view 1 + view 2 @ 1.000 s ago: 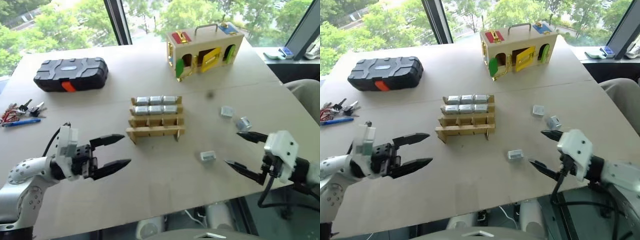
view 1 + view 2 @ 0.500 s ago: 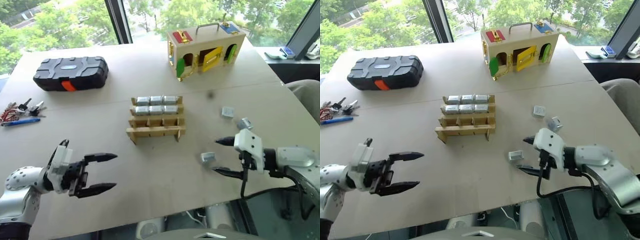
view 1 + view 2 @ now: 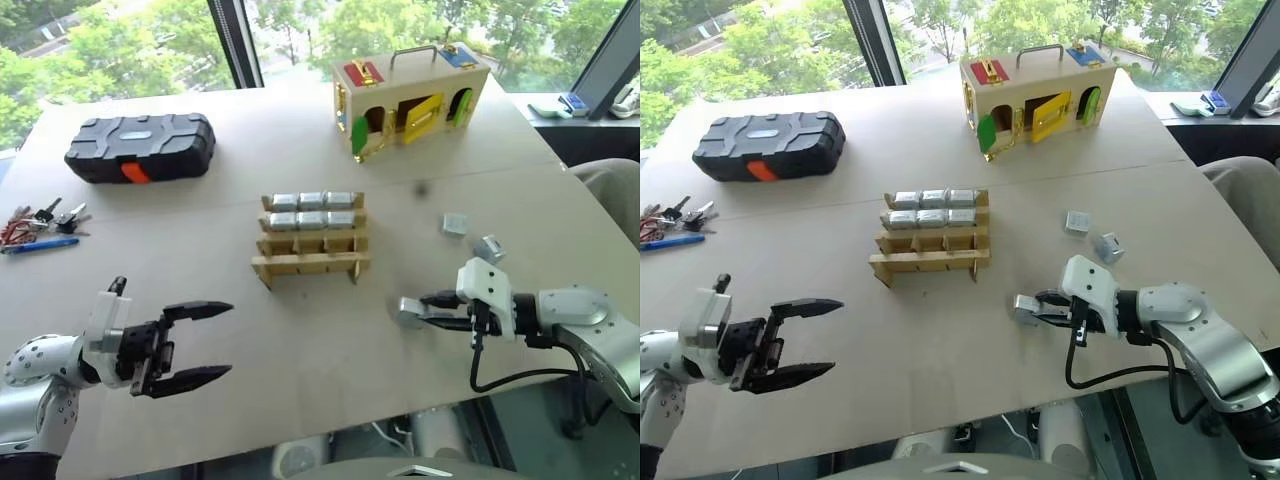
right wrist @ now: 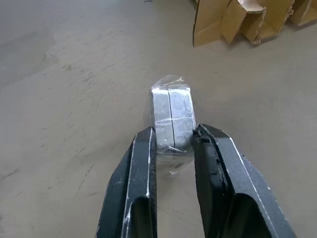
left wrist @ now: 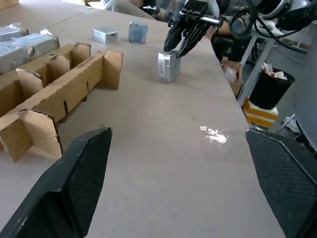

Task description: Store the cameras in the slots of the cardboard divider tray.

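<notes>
The right wrist view shows the right gripper [image 4: 173,141] with its two black fingers [image 4: 141,173] pinching a small silver-grey boxy camera [image 4: 171,119] wrapped in clear film, which sits on the pale wooden table [image 4: 59,99]. In the left eye view this pinched camera [image 3: 408,312] lies in front of and to the right of the light tan stepped cardboard divider tray [image 3: 311,240], apart from it. The tray stands near the middle of the table, and its two rear rows each hold three silver-grey cameras [image 3: 312,210] side by side, while the two front rows of slots are bare. Two more loose cameras [image 3: 455,224] [image 3: 488,248] lie on the table further to the right of the tray, near each other. The left gripper [image 3: 205,342] hangs over the table in front of and to the left of the tray, well apart from it, its fingers spread wide with nothing between them. Behind the tray to the left lies a black plastic case [image 3: 140,146] with an orange latch; behind it to the right stands a wooden box with coloured doors and a metal handle [image 3: 410,95]. A bunch of keys [image 3: 40,220] and a blue pen [image 3: 40,244] lie far to the tray's left.
</notes>
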Action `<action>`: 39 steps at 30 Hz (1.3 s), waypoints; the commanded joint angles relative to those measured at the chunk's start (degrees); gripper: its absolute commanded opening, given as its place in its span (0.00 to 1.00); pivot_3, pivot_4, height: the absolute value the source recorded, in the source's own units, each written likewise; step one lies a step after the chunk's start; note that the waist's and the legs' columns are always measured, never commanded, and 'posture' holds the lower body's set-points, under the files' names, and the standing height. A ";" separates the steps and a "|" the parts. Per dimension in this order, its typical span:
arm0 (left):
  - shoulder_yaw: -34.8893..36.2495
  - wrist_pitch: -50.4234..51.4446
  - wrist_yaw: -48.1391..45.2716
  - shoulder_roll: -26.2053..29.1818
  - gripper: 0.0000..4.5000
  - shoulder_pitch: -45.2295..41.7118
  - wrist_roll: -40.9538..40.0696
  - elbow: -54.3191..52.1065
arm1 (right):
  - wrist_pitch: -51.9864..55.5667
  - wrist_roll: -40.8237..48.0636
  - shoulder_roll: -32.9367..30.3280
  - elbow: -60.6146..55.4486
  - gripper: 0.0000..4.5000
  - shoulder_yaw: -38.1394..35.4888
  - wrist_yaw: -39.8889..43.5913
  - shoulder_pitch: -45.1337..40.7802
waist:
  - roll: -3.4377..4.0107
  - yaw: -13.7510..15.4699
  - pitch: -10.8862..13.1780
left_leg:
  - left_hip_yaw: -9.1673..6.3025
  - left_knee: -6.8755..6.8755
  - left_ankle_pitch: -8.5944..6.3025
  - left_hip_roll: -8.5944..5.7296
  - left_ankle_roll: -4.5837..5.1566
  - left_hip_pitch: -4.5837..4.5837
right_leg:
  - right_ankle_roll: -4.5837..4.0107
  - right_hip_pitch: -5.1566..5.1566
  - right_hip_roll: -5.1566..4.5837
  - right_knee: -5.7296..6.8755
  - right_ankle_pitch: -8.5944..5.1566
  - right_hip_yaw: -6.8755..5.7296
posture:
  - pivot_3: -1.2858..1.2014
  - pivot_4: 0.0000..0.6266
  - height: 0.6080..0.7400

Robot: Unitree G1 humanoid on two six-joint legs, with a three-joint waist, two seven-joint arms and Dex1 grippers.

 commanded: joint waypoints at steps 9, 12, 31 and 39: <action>3.21 3.21 1.65 -2.59 1.00 -0.55 0.26 -3.56 | 1.72 3.03 0.39 -5.00 0.11 -2.25 0.05 -2.65 | 0.00 -0.02 0.00 | 0.00 0.03 0.01 0.00 0.00 -0.01 | 0.00 -0.01 0.00 0.06 0.00 0.01 | 0.52 0.24 1.00; 3.46 3.75 3.77 -3.28 1.00 -1.37 1.02 -3.02 | 3.52 5.29 1.91 -5.34 0.11 -3.53 -1.46 -6.03 | 0.00 -0.04 0.00 | 0.00 0.03 0.01 -0.01 0.00 -0.02 | 0.00 -0.01 0.00 0.05 0.00 0.01 | 0.52 0.24 1.00; 8.44 12.80 24.98 -8.45 1.00 -4.19 2.74 -4.69 | -3.85 -10.85 30.18 26.02 0.11 14.30 -9.84 -42.02 | -0.05 -0.27 -0.03 | 0.27 0.04 0.02 -0.05 -0.02 -0.07 | -0.05 -0.05 0.10 0.14 0.30 0.00 | 0.52 0.24 1.00; 10.77 13.20 26.06 -9.45 1.00 -0.79 2.36 -7.78 | -9.70 -15.44 38.91 36.96 0.11 16.52 -9.86 -45.21 | -0.06 -1.08 -0.04 | 0.33 0.05 0.04 -0.01 -0.04 -0.03 | -0.08 -0.05 0.05 0.17 0.29 0.02 | 0.52 0.24 1.00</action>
